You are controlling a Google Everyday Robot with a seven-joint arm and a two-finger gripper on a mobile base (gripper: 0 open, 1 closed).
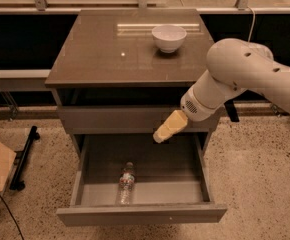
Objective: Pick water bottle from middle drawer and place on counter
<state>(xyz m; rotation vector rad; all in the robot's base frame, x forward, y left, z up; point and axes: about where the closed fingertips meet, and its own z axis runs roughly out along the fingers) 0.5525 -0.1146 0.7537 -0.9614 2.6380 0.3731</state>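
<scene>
While your gripper (159,136) hangs over the rear of the open middle drawer (140,213), the water bottle (126,183) lies flat on that drawer's floor, left of centre, long axis front-to-back, cap rearward, its ribbed clear body thinly banded

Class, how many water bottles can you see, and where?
1. The water bottle lies in the open middle drawer, near its front wall. The pincer hovers above the drawer's rear. The shut drawer above may hide more.
</scene>
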